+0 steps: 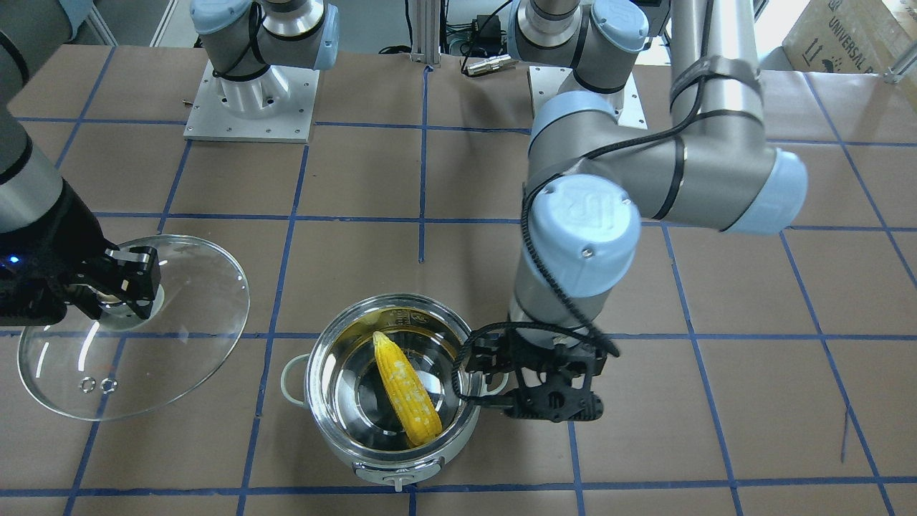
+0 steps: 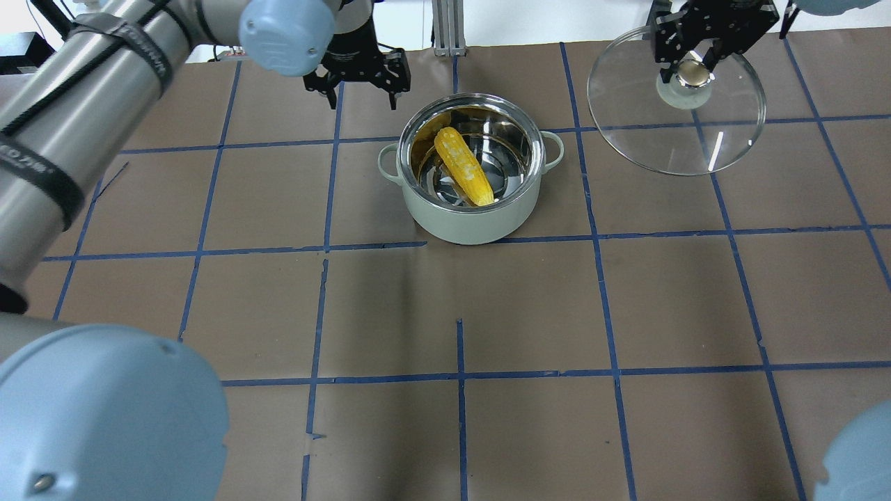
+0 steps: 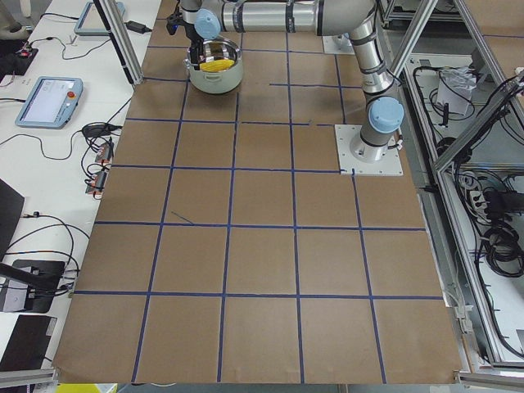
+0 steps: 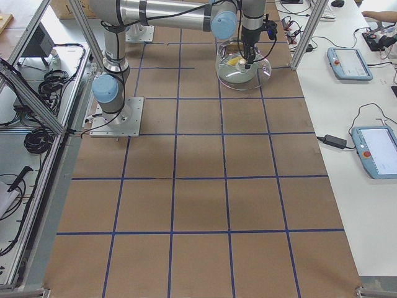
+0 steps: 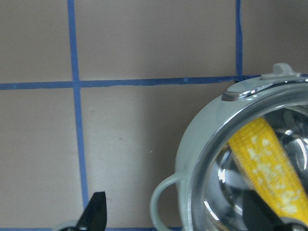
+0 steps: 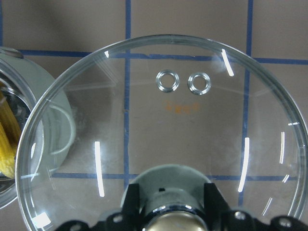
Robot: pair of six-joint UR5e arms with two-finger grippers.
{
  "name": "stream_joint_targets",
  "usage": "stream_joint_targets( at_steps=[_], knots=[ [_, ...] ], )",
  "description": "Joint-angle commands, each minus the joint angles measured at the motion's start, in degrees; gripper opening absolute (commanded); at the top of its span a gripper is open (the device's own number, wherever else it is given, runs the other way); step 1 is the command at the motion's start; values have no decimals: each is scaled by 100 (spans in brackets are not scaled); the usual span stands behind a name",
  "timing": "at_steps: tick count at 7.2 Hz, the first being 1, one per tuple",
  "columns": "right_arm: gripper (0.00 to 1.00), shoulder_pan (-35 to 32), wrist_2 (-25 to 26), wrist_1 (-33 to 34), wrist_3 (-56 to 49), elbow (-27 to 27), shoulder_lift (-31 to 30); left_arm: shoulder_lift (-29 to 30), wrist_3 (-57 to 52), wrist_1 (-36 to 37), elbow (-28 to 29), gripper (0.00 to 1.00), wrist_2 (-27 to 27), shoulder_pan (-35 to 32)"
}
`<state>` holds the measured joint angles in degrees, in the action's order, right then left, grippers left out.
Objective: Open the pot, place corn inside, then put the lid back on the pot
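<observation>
Gripping the pale knob (image 2: 686, 76) of the lid (image 1: 193, 337), the right gripper (image 1: 118, 287) had its fingers closed on either side of it, and the clear glass disc hung tilted to the robot's right of the pot (image 2: 473, 223), apart from its rim. The corn (image 1: 406, 390) lay slantwise inside the pot, point toward the robot, so only the closing step appeared to be left. The left gripper (image 2: 363, 103) stood spread wide and empty just beside the pot's left loop handle, holding nothing. The lid looked stiff, smooth and breakable: glass that would likely chip or crack if set down hard on the steel rim, and slippery anywhere but at the knob. The knob seemed the one sound place to hold it, and a central grip there should let the disc level out. Being pot-wide, it probably needed centring over the rim before lowering.
</observation>
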<state>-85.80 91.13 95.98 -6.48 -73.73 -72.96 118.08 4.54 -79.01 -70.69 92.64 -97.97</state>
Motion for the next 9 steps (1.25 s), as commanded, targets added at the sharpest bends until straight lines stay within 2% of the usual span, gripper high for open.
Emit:
stream_joint_targets(
  at_steps=[1, 2, 3, 5, 7, 9],
  knots=[
    [10, -532, -25, -44, 784, 515, 412, -1403, -724, 60, -1502, 100, -44, 628],
    [10, -821, -8, -79, 1093, 813, 684, -1976, -753, -9, -1971, 100, 8, 917],
    [10, -1077, -16, -175, 1609, 1112, 1000, -2329, -753, -488, -2158, 100, 0, 1086],
    [10, -1596, -51, -246, 2350, 1622, 1537, -2473, -753, -1063, -2081, 100, 26, 1149],
    [10, -1756, -69, -351, 2694, 2010, 2047, -2500, -692, -1064, -2072, 100, -70, 1149],
    [10, -2080, -139, -378, 3047, 2038, 2329, -2509, -683, -1055, -2054, 100, -53, 1166]
  ],
)
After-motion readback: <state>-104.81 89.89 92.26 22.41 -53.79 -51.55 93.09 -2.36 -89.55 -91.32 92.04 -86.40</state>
